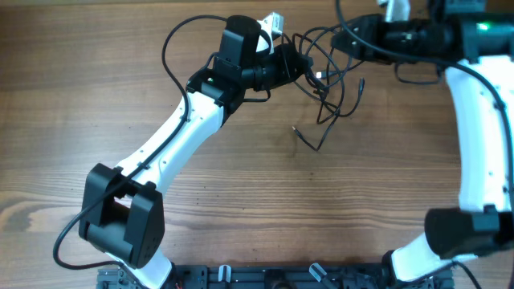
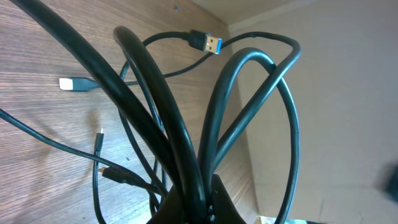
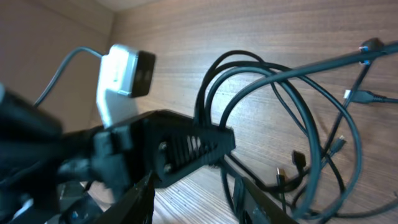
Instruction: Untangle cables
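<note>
Left gripper point(image 1: 297, 66) clamps the cables point(image 2: 181, 143), bundle strung far-to-near, loose tail trailing toward the near edge; right gripper point(image 3: 193, 198) fingers spread apart

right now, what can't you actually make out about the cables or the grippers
- How many cables and how they cross: overhead, too thin, partly under the left gripper.
- Where it pinches them: left wrist view, cut off by the bottom edge.
- Right gripper fingertips: right wrist view, blurred, cut by the bottom edge.

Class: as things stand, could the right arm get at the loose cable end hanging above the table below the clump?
Probably yes. The loose end hangs above the bare table, away from the left gripper clamping the clump; the open right gripper hovers nearby.
</note>
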`<state>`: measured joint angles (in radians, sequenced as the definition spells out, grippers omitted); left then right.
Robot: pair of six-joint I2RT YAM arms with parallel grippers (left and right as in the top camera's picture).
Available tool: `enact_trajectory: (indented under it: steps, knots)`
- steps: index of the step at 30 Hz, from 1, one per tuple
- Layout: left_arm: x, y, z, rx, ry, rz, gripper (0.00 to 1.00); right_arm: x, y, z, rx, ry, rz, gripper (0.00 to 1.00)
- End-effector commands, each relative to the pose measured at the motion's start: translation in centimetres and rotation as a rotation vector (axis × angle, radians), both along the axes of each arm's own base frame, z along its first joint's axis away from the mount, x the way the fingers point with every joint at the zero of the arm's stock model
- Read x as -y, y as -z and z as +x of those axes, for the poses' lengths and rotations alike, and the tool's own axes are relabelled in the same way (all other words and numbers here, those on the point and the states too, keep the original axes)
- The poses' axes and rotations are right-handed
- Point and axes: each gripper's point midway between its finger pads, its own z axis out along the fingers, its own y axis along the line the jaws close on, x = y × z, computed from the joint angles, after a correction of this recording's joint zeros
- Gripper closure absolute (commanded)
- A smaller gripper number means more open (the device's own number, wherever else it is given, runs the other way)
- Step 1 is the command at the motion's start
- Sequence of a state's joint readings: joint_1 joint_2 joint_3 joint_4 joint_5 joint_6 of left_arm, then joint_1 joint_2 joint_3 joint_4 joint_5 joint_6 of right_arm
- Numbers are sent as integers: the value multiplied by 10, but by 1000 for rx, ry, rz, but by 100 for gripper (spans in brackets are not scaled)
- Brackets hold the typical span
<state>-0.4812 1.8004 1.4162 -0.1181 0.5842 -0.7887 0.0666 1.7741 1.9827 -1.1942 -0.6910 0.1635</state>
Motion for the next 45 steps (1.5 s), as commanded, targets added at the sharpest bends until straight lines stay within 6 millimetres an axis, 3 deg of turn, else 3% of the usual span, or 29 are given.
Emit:
enact_trajectory:
  steps: [1,8,15,21,31,32,36,41,45]
  knots:
    - [-1,-29,-7,18,21,-59,96,-9,27,18,-64,18,-10,58]
    - [0,-29,-7,17,24,-60,96,-12,61,36,-125,75,-71,58]
    - [4,-29,-11,12,37,-64,96,-28,76,50,-124,95,-95,59]
    - [5,-30,-13,-18,38,-84,96,-23,83,54,-126,146,-148,81]
    - [14,-49,-22,16,125,-154,96,-24,88,56,-133,143,-150,85]
    - [14,-48,-22,19,125,-152,94,-24,87,57,-126,143,-149,96]
    - [9,-39,-17,-6,83,-123,74,-23,86,56,-126,145,-149,96]
    - [-9,-9,-6,-83,-57,-9,75,-20,68,49,-85,125,-144,96]
    - [-11,-5,-4,-88,-76,6,75,-23,46,39,-42,92,-118,96]
